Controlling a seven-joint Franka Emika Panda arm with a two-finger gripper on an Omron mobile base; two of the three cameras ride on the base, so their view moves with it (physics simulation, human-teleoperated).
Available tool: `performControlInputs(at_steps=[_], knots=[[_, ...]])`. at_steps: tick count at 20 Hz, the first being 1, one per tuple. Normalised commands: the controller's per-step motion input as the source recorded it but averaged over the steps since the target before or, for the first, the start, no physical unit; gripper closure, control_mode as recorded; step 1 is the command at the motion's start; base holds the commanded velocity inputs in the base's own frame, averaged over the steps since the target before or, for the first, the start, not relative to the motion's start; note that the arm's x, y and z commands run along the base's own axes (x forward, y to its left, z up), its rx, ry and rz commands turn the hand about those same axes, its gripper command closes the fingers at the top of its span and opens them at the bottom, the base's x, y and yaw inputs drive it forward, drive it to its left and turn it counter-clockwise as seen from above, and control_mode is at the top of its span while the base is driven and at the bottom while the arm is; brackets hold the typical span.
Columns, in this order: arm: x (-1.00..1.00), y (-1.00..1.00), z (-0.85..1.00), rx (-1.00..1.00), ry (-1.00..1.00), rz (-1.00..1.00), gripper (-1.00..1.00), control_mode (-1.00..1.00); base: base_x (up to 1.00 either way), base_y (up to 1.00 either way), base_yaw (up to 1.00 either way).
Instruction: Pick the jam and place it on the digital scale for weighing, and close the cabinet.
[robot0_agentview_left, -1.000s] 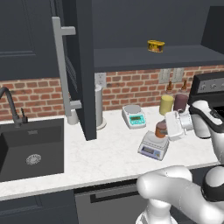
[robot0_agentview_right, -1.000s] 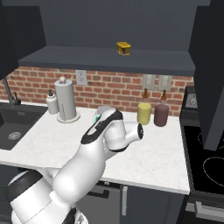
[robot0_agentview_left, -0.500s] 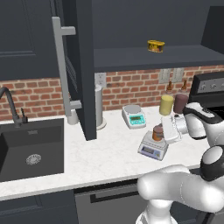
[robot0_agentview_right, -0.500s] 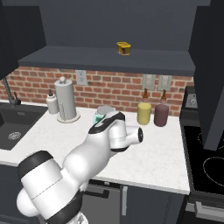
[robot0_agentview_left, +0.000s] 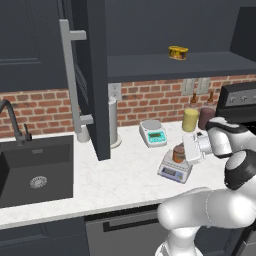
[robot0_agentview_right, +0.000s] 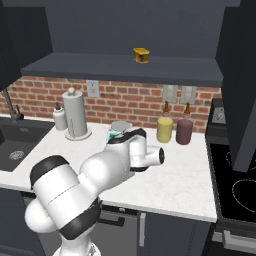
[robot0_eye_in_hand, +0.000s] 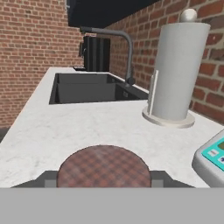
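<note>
The jam, a small orange-brown jar with a darker lid, stands upright on the silver platform of the low grey digital scale. My gripper reaches it from the right and is shut on it. In the hand view the brown lid lies between my fingertips, which touch its sides. The dark cabinet stands open, with its left door swung out toward me and its right door open too.
A flat yellow tin sits on the cabinet shelf. A white scale with a teal panel, a paper towel holder, a pale yellow canister and a maroon canister stand along the brick wall. The sink is at the left, the stove at the right.
The jam has come down a little onto the scale's platform, still in my gripper. The arm's elbow has swung round while the hand stayed almost in place.
</note>
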Motion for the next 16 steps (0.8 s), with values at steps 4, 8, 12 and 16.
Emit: performControlInputs(at_steps=[4,8,12,16], knots=[[0.11,-0.08,-0.18,0.0,0.0,0.0,1.0,-1.0,0.0,0.0,0.0],[0.04,-0.04,-0.18,0.0,-0.01,0.0,1.0,-1.0,0.0,0.0,0.0],[0.0,0.0,-0.09,0.0,-0.02,0.0,1.0,-1.0,0.0,0.0,0.0],[0.0,0.0,-0.01,0.0,-0.08,0.0,-1.0,-1.0,0.0,0.0,0.0]])
